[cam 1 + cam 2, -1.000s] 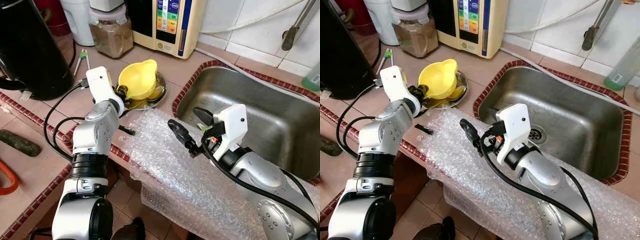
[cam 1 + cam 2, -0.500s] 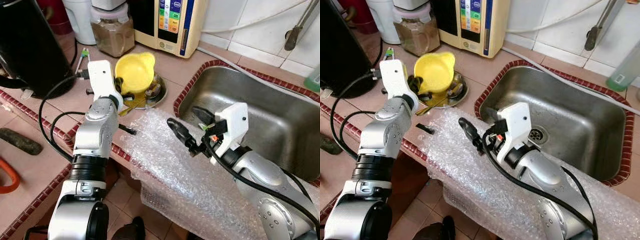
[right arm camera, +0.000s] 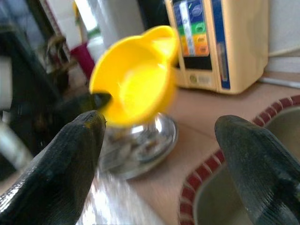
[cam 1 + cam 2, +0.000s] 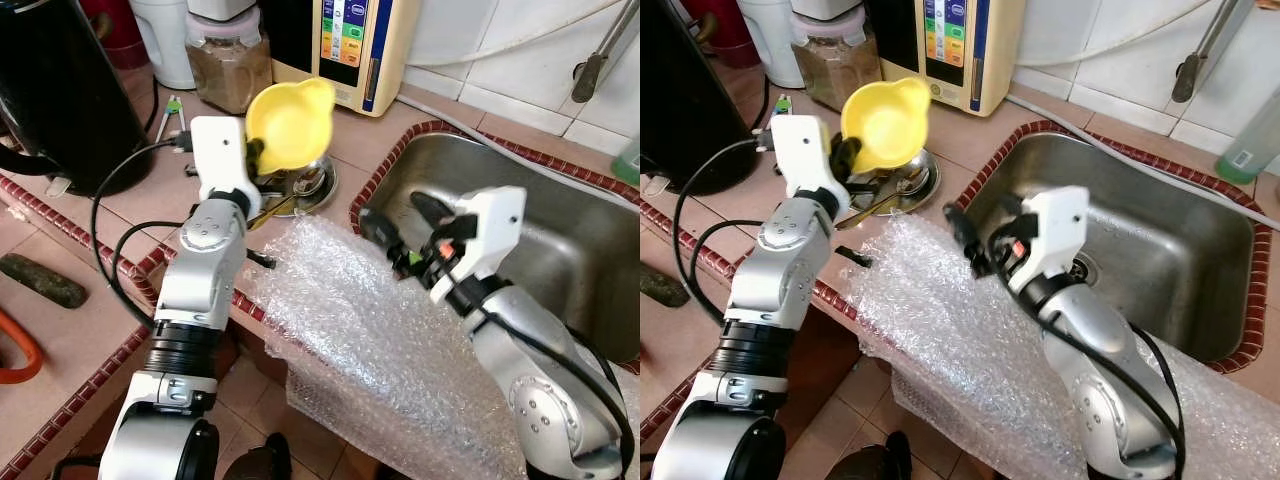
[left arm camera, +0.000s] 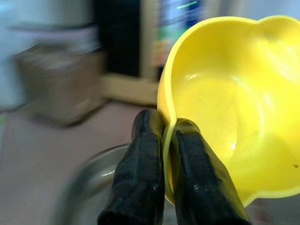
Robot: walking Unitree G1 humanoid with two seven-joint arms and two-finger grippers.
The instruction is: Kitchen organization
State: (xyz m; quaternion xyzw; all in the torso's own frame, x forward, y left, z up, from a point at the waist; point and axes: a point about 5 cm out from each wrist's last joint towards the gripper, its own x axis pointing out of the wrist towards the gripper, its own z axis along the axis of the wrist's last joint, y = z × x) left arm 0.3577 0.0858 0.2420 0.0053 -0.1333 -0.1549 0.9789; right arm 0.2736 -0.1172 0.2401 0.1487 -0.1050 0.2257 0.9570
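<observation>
A sheet of bubble wrap (image 4: pixel 370 330) is seen draped over the near edge of the tiled counter (image 4: pixel 100 215), and above it, at the rim of the steel sink (image 4: pixel 560 250), the right gripper (image 4: pixel 398 222) is held with its fingers spread wide and nothing between them. Farther back, a yellow bowl (image 4: pixel 290 123) is pinched by its rim between the closed fingers of the left gripper (image 5: pixel 164 140) and held tilted in the air above a metal dish (image 4: pixel 305 185), with a cream appliance (image 4: pixel 360 45) and a lidded jar (image 4: pixel 228 62) ranged behind against the wall.
</observation>
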